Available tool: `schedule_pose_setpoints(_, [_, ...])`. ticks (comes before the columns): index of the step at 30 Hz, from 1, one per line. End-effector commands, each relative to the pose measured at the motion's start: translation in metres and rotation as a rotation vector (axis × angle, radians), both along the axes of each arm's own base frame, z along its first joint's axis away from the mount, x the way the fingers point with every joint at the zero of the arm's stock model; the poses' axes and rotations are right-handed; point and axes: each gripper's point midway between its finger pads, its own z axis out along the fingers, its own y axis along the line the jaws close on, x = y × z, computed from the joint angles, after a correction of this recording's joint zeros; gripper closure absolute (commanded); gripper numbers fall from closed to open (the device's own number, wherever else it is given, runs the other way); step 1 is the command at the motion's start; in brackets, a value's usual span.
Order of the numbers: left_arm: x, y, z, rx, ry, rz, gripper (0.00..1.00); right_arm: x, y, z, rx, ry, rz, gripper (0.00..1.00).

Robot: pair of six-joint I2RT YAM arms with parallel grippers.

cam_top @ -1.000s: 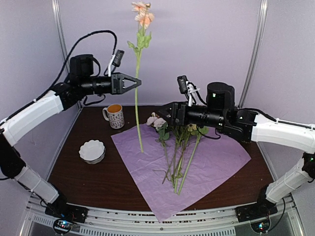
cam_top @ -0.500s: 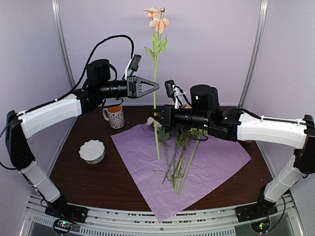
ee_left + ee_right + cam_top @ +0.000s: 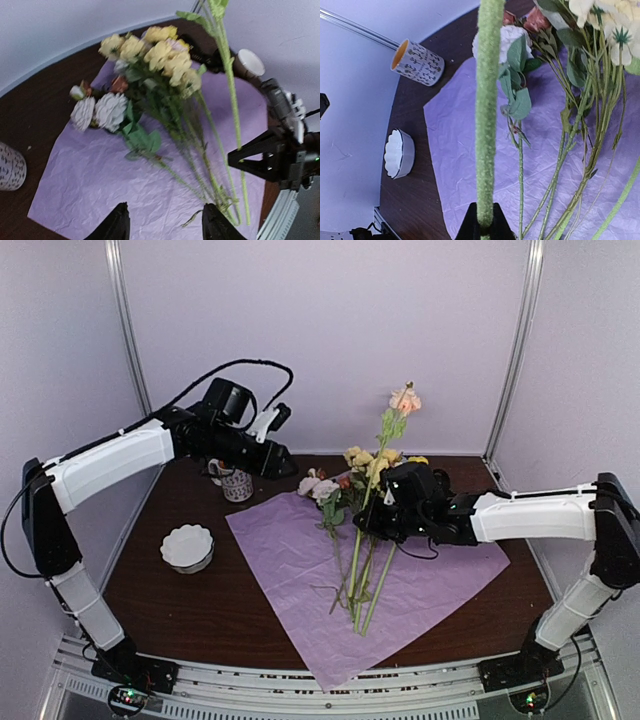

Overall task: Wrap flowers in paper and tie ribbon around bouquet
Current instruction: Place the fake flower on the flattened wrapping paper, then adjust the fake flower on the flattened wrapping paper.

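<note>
The pale purple paper lies flat on the table with several flowers on it, yellow blooms and white ones at the far end. My right gripper is shut on the green stem of a peach flower, which leans up and to the right above the others. In the left wrist view the same grip shows, the right gripper pinching that stem. My left gripper hangs by the mug, open, and its fingers hold nothing above the paper. The ribbon is out of view.
A patterned mug stands at the back left beside the paper's corner. A white scalloped bowl sits on the dark table to the left of the paper. Grey walls and metal posts close in the back and sides.
My left gripper let go of the peach flower's stem and drew back and down toward the mug. My right gripper closed on that stem and tilted the flower lower, over the others.
</note>
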Motion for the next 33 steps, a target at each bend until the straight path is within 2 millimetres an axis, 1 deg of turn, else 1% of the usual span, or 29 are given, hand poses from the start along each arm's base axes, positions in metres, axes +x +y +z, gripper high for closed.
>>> schedule_pose_setpoints(1, [-0.004, 0.052, -0.094, 0.377, 0.104, 0.067, 0.48, -0.003, 0.003, -0.033, 0.023, 0.124, -0.055, 1.0])
schedule_pose_setpoints(4, [-0.013, 0.059, -0.121, 0.416, 0.157, 0.072, 0.48, -0.005, -0.002, -0.059, -0.023, 0.177, -0.075, 1.0])
schedule_pose_setpoints(5, [-0.017, 0.063, -0.131, 0.432, 0.174, 0.076, 0.49, -0.007, -0.003, -0.068, -0.04, 0.196, -0.076, 0.96])
schedule_pose_setpoints(7, [-0.021, 0.07, -0.143, 0.459, 0.193, 0.087, 0.48, -0.011, -0.005, -0.08, -0.059, 0.227, -0.075, 0.86])
schedule_pose_setpoints(10, [-0.026, 0.08, -0.157, 0.502, 0.208, 0.098, 0.48, -0.017, -0.011, -0.087, -0.07, 0.244, -0.078, 0.71])
schedule_pose_setpoints(13, [-0.031, 0.09, -0.169, 0.547, 0.216, 0.105, 0.47, -0.022, -0.024, -0.077, -0.095, 0.204, -0.105, 0.61])
schedule_pose_setpoints(15, [-0.034, 0.096, -0.176, 0.572, 0.221, 0.11, 0.47, -0.025, -0.033, -0.064, -0.121, 0.164, -0.112, 0.58])
schedule_pose_setpoints(18, [-0.038, 0.102, -0.184, 0.592, 0.227, 0.115, 0.45, -0.03, -0.053, -0.043, -0.186, 0.096, -0.108, 0.52])
schedule_pose_setpoints(20, [-0.04, 0.105, -0.189, 0.599, 0.23, 0.115, 0.44, -0.03, -0.075, -0.034, -0.281, 0.073, -0.113, 0.48])
schedule_pose_setpoints(22, [-0.041, 0.108, -0.193, 0.615, 0.229, 0.12, 0.42, -0.033, -0.1, -0.035, -0.376, 0.079, -0.122, 0.47])
schedule_pose_setpoints(25, [-0.041, 0.115, -0.199, 0.653, 0.222, 0.131, 0.41, -0.039, -0.13, -0.05, -0.457, 0.12, -0.122, 0.46])
schedule_pose_setpoints(27, [-0.041, 0.118, -0.207, 0.671, 0.227, 0.128, 0.4, -0.045, -0.143, -0.064, -0.493, 0.161, -0.103, 0.46])
schedule_pose_setpoints(30, [-0.046, 0.111, -0.218, 0.661, 0.247, 0.099, 0.41, -0.054, -0.153, -0.083, -0.551, 0.213, -0.064, 0.45])
schedule_pose_setpoints(33, [-0.051, 0.106, -0.226, 0.66, 0.257, 0.087, 0.41, -0.059, -0.161, -0.095, -0.614, 0.247, -0.044, 0.45])
